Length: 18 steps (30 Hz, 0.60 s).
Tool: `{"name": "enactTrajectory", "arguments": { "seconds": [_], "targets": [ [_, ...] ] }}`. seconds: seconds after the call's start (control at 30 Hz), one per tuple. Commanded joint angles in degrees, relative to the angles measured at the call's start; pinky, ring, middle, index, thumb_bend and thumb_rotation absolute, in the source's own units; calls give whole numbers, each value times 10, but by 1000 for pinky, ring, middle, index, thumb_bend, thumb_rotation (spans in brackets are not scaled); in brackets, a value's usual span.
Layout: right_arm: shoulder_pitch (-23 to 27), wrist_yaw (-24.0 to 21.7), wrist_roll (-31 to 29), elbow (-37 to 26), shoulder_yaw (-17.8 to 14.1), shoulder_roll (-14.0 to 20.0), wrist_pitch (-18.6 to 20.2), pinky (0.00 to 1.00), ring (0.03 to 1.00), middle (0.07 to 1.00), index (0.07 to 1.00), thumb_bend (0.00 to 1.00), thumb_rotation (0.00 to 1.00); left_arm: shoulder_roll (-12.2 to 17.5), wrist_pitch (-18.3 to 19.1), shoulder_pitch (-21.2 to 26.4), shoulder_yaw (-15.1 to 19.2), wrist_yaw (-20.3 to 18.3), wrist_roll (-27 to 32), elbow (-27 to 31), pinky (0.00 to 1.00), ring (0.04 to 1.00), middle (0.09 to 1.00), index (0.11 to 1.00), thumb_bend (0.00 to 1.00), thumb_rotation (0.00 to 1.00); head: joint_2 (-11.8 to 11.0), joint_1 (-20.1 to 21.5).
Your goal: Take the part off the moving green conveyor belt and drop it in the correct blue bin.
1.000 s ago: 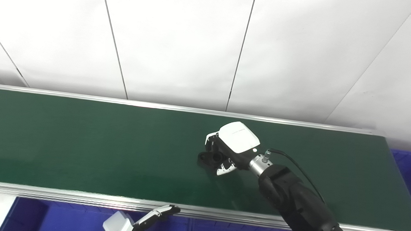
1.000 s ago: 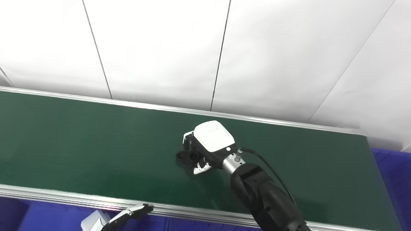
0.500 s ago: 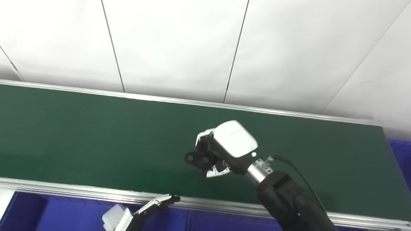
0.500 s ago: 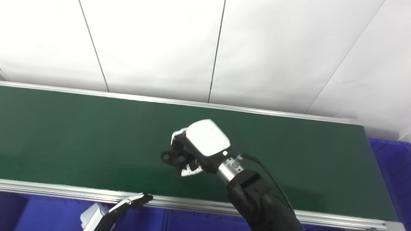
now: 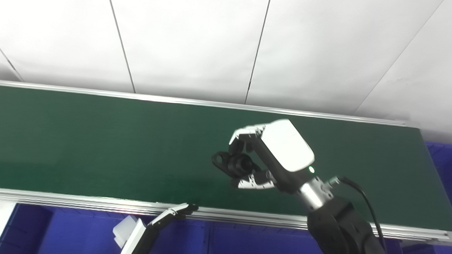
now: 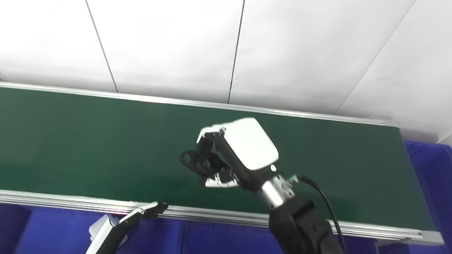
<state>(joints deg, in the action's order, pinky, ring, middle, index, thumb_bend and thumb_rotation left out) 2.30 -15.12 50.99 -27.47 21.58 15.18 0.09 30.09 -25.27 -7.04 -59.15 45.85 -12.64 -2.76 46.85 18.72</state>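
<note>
Black part (image 5: 235, 164) gripped by right robot hand (image 5: 270, 158), seemingly above belt (image 5: 97, 145).

one green conveyor belt (image 5: 97, 145), running left to right across scene. one black part (image 5: 234, 164), near belt middle, gripped in right hand (image 5: 273, 158). two hands in view: right hand over belt, left hand (image 5: 151, 229) at near edge, below belt rail. blue bins: one at far right past belt end (image 6: 438, 175); more blue along near side under belt (image 5: 75, 234), dividers partly hidden, so bin count there cannot be told. white wall panels behind belt (image 5: 191, 43): four seams visible.
</note>
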Motion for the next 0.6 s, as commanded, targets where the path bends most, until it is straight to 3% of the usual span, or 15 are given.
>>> {"name": "enactTrajectory", "arguments": {
  "seconds": [0.0,0.23,0.33,0.47,0.57],
  "targets": [
    [-18,5,-8,-29,-11,-3,-5,188,445,448,518,517,0,3,-17,-6,10,-6,2,20,722,778,824,785,691,218,7,2],
    [-138,7,-33,-70,-31,-16,0,214,447,505,470,519,0,3,-17,-19,41,-47,25,47,728,790,826,782,681,201,47,27],
    [-179,0,-40,-79,-37,-22,4,182,444,501,475,518,0,1,-17,-28,61,-70,30,57,709,778,824,782,675,218,56,32],
    [-243,25,-53,-71,-47,-30,-10,225,447,490,487,519,0,-3,-16,-45,100,-120,44,77,699,767,827,791,666,210,84,34],
    [-270,42,-43,-56,-49,-31,-22,221,447,474,502,519,0,-12,-16,-60,132,-159,57,91,693,765,827,793,668,215,91,33]
  ]
}}
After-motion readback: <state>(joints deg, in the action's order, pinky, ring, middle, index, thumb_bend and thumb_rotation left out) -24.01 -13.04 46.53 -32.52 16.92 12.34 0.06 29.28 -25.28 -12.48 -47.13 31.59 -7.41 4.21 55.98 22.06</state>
